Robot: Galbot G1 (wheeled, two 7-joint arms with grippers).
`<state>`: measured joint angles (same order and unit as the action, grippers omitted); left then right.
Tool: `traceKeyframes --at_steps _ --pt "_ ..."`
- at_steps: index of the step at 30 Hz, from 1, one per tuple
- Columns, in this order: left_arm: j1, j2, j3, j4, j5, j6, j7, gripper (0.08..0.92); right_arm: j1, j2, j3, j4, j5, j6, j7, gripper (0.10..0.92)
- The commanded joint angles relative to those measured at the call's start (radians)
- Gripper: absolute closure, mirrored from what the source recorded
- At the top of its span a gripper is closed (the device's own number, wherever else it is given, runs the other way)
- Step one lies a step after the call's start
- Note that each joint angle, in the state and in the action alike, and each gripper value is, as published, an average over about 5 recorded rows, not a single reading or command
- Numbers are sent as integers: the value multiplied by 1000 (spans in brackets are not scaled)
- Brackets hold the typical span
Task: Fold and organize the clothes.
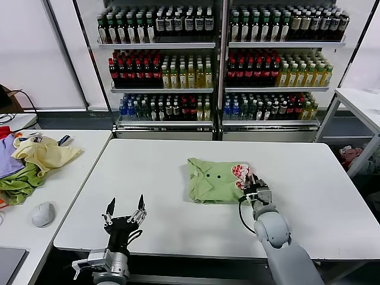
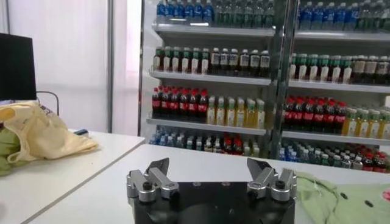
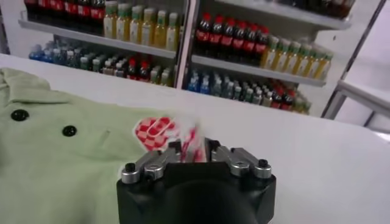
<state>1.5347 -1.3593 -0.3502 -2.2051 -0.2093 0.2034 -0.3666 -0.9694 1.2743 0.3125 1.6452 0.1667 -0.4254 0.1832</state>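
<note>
here the right gripper (image 1: pixel 252 181) seems clamped on the light green shirt's (image 1: pixel 211 179) printed edge, fabric bunched between its jaws; the left gripper (image 1: pixel 125 209) hovers, jaws apart.

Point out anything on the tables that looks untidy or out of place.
A loose heap of garments sprawls unfolded on the side table. The light green shirt on the main table lies folded, its printed edge pinched by the right gripper. Left gripper hovers open.
</note>
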Motion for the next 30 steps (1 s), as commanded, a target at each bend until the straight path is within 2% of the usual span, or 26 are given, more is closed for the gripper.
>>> traceKeyframes --at_steps 1,8,13,16,30 --pt "7 4 -1 -12 -1 -2 4 177 -165 -22 91 174 -47 228 -31 615" --pt "10 10 4 -38 -18 -10 18 177 -362 -21 155 397 27 265 -98 416" --pt "13 15 11 -60 -48 -15 38 177 -469 -14 207 451 25 287 -131 272" --pt "16 17 15 -70 -68 -18 56 177 -507 -4 223 467 19 294 -146 218" --pt "13 11 28 -77 -129 -9 103 177 -523 22 198 472 -74 359 -122 203"
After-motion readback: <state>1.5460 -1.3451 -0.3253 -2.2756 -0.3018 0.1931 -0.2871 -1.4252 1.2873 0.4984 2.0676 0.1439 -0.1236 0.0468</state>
